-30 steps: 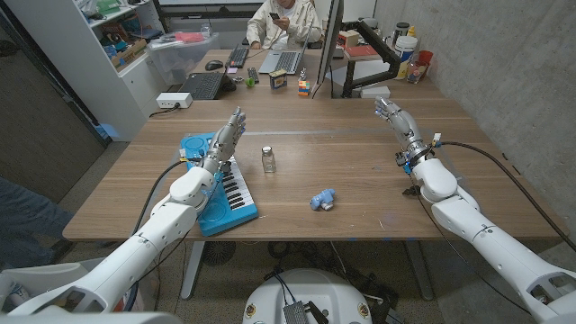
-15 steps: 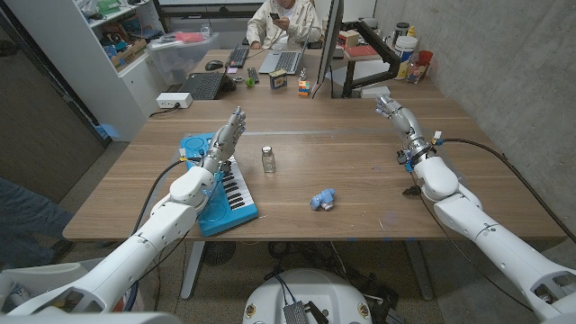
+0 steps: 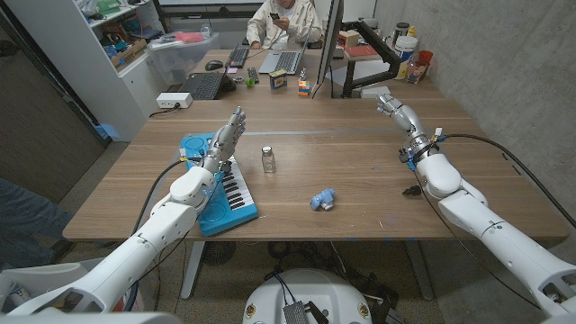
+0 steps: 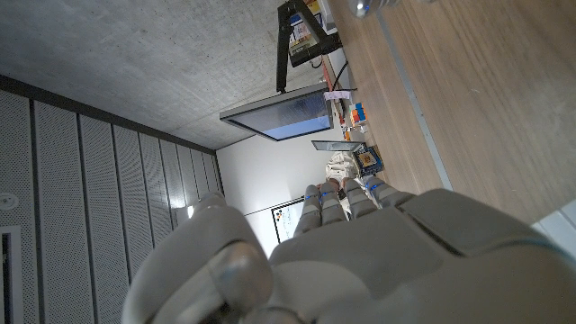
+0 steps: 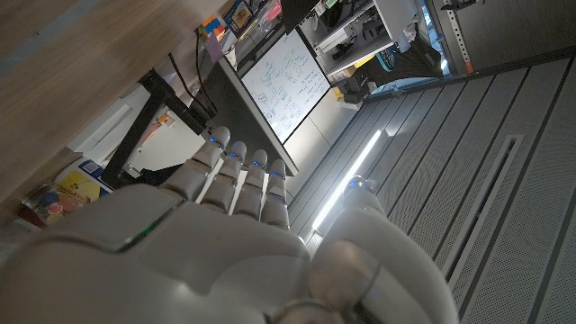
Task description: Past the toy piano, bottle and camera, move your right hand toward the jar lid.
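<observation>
Piano point(image 3: 219, 186), one, lies at the worktop's point(image 3: 360, 171) left under the left hand point(image 3: 227, 139); one bottle point(image 3: 267, 159) and one camera point(image 3: 323, 200) stand mid-worktop. Right hand point(image 3: 397, 110) reaches over the far right, fingers point(image 3: 387, 101) extended, holding nothing, like the left.

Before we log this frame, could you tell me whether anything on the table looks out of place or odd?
One mismatch: the task names a jar lid, but none can be made out. The piano lies flat, the bottle stands upright, the small blue thing lies on the wood. Nothing looks spilled.
</observation>
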Controlling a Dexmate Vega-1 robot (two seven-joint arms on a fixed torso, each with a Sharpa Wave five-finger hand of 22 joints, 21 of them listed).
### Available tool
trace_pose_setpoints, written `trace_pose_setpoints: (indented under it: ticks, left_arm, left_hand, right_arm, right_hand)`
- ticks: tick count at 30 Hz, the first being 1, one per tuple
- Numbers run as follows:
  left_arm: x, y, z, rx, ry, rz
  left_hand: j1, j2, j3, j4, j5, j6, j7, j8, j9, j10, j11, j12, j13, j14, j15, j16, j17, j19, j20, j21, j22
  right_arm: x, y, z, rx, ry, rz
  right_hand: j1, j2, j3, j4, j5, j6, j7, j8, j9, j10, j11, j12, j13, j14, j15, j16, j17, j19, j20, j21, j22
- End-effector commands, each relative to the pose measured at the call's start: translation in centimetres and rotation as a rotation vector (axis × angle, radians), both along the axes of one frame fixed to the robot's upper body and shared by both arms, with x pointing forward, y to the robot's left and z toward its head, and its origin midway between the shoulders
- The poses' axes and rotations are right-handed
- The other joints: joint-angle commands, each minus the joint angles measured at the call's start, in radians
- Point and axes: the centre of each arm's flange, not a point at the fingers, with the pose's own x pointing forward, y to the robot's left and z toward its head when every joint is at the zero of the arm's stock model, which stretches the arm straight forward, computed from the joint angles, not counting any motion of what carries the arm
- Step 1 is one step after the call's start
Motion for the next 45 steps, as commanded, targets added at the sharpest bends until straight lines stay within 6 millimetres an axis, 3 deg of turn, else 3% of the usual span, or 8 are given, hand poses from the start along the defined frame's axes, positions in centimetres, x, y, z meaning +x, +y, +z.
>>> trace_pose_setpoints:
  ticks: [1, 8, 16, 37, 45]
  left_arm:
    - [-0.1, -0.4, 0.4, 0.018, -0.003, 0.008]
    - [-0.3, -0.5, 0.8, 0.029, -0.006, 0.014]
    - [-0.4, -0.5, 0.8, 0.029, -0.003, 0.017]
    - [-0.2, -0.2, 0.6, 0.028, 0.003, 0.026]
    - [-0.1, -0.1, 0.2, 0.022, 0.009, 0.027]
  left_hand:
    - [0.011, 0.003, -0.008, 0.001, 0.007, 0.005, 0.002, 0.002, 0.003, 0.0, -0.003, 0.006, 0.006, -0.006, 0.0, 0.004, 0.005, -0.006, 0.006, 0.008, 0.003]
    - [0.013, 0.004, -0.009, 0.001, 0.008, 0.004, 0.003, 0.002, 0.003, -0.001, -0.002, 0.006, 0.006, -0.006, 0.0, 0.004, 0.005, -0.006, 0.007, 0.008, 0.003]
    - [0.014, 0.005, -0.01, 0.0, 0.008, 0.005, 0.002, 0.002, 0.003, 0.0, -0.003, 0.007, 0.006, -0.006, 0.0, 0.004, 0.005, -0.006, 0.007, 0.008, 0.003]
    - [0.017, 0.007, -0.013, -0.001, 0.008, 0.006, 0.001, 0.002, 0.003, -0.001, -0.003, 0.006, 0.006, -0.006, -0.001, 0.004, 0.005, -0.006, 0.01, 0.008, 0.004]
    - [0.018, 0.009, -0.014, -0.001, 0.008, 0.006, 0.004, 0.001, 0.003, 0.001, -0.003, 0.007, 0.006, -0.006, 0.001, 0.004, 0.005, -0.006, -0.005, 0.009, 0.004]
  right_arm:
    - [-0.3, -0.3, 0.3, -0.038, -0.012, -0.045]
    - [-0.6, -0.6, 0.4, -0.055, -0.012, -0.065]
    - [-0.9, -0.8, 0.6, -0.08, -0.024, -0.117]
    - [-1.2, -0.6, 1.7, -0.179, -0.033, -0.21]
    - [-1.1, -0.4, 2.1, -0.242, -0.029, -0.268]
  right_hand:
    - [0.013, -0.001, 0.004, -0.009, 0.006, -0.002, -0.01, -0.002, 0.005, 0.004, -0.015, 0.002, 0.003, 0.02, 0.013, 0.006, 0.0, 0.006, 0.012, 0.003, 0.0]
    - [0.013, -0.002, 0.003, -0.011, 0.007, -0.007, -0.014, -0.004, 0.005, 0.004, -0.023, 0.001, 0.004, 0.019, 0.018, 0.002, 0.0, 0.005, 0.019, -0.001, -0.001]
    - [0.012, -0.004, 0.001, -0.012, 0.009, -0.023, -0.018, -0.008, 0.005, 0.0, -0.029, -0.001, 0.004, 0.014, 0.033, -0.003, 0.001, -0.016, 0.048, -0.014, -0.001]
    - [0.01, -0.004, 0.0, -0.013, 0.013, -0.038, -0.028, -0.01, 0.006, -0.008, -0.04, -0.004, 0.005, 0.01, 0.037, -0.007, 0.001, -0.034, 0.071, -0.024, -0.002]
    - [0.01, -0.003, 0.0, -0.013, 0.014, -0.042, -0.028, -0.01, 0.006, -0.009, -0.042, -0.005, 0.006, 0.008, 0.04, -0.008, 0.002, -0.042, 0.078, -0.027, -0.002]
